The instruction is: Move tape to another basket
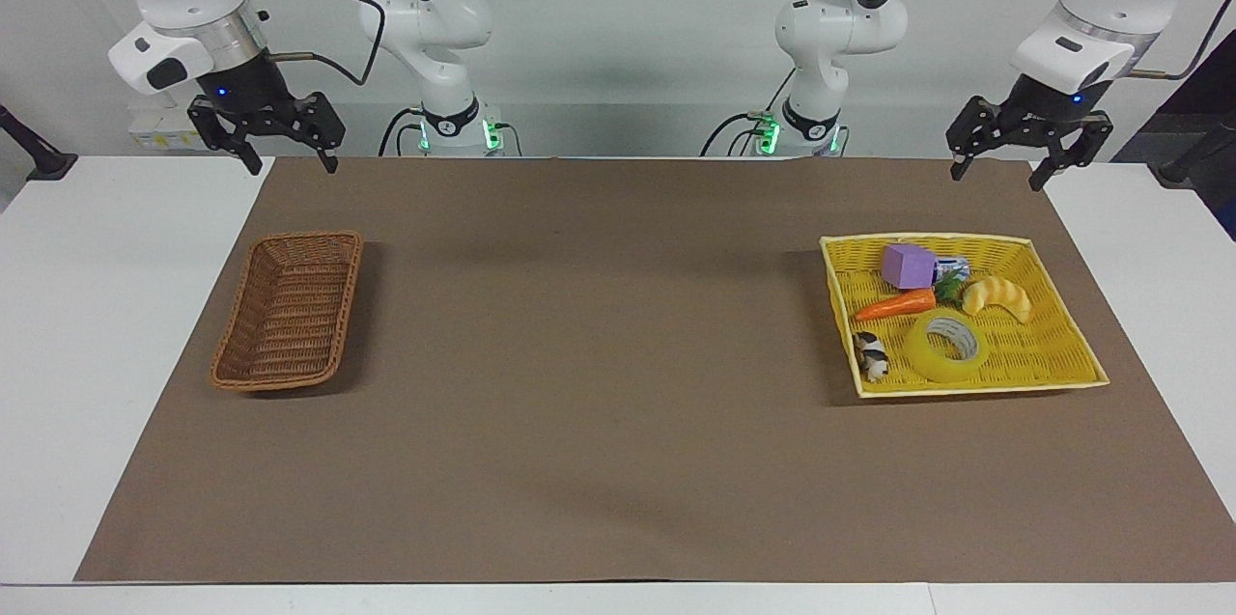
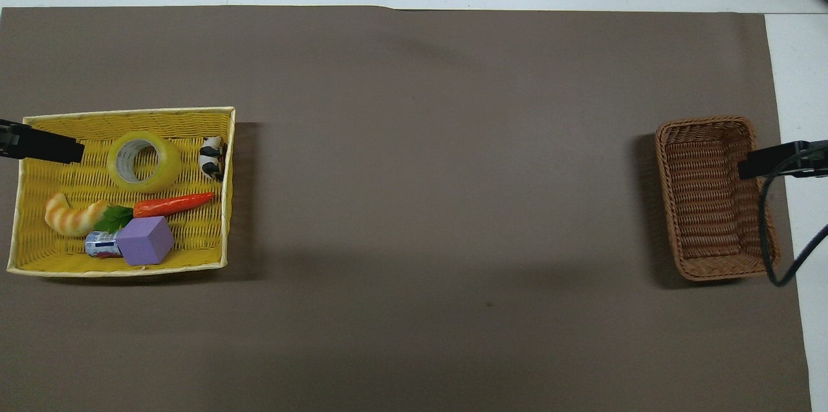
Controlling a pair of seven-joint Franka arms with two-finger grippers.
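Observation:
The tape [image 1: 920,360] [image 2: 169,167], a yellow translucent roll with a pale core, lies flat in a yellow woven tray [image 1: 966,237] [image 2: 129,112] toward the left arm's end of the table. The brown wicker basket [image 1: 253,306] [image 2: 705,198] stands empty toward the right arm's end. My left gripper [image 1: 999,173] hangs open in the air over the table's edge by the tray, holding nothing. My right gripper [image 1: 292,163] hangs open over the mat's edge near the basket, also holding nothing. In the overhead view only one finger of each shows, a left one [image 2: 45,145] and a right one [image 2: 770,161].
Sharing the tray with the tape are a purple cube [image 1: 906,265], a toy carrot [image 1: 893,306], a croissant toy [image 1: 999,296], a small cow figure [image 1: 872,356] and a small can [image 1: 954,265]. A brown mat [image 1: 599,354] covers the table between tray and basket.

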